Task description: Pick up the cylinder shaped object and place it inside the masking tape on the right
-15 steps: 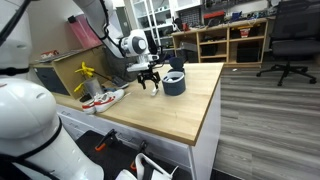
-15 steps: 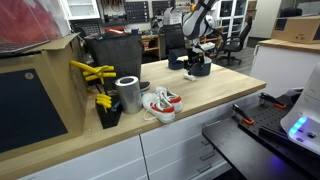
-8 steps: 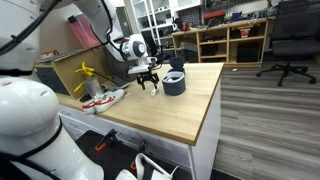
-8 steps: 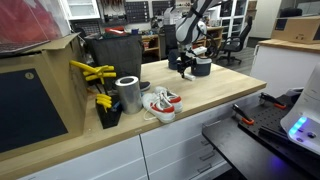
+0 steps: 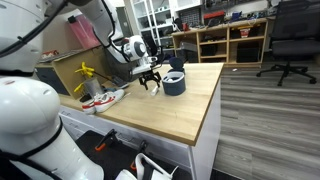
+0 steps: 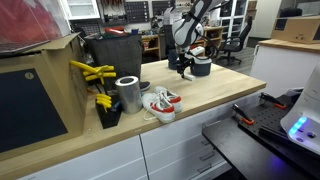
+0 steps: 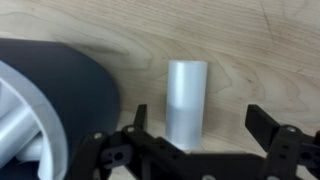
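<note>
The cylinder shaped object (image 7: 186,100) is a slim whitish cylinder on the wooden table, seen in the wrist view between my fingers and nearer the left one. My gripper (image 7: 200,128) is open around it, with the fingers apart and not touching it. The masking tape, dark and round, lies just left of the cylinder. In both exterior views the gripper (image 5: 150,83) (image 6: 183,69) is low over the table beside the masking tape (image 5: 174,83) (image 6: 202,67). The cylinder can just be made out there.
White-and-red sneakers (image 6: 160,102) (image 5: 103,99) lie on the table nearer the boxes. A metal can (image 6: 128,93), yellow tools (image 6: 92,72) and a black bin (image 6: 112,55) stand by them. The table edge (image 5: 212,110) is near the masking tape.
The gripper has moved sideways a little beside the masking tape and come down low over the table.
</note>
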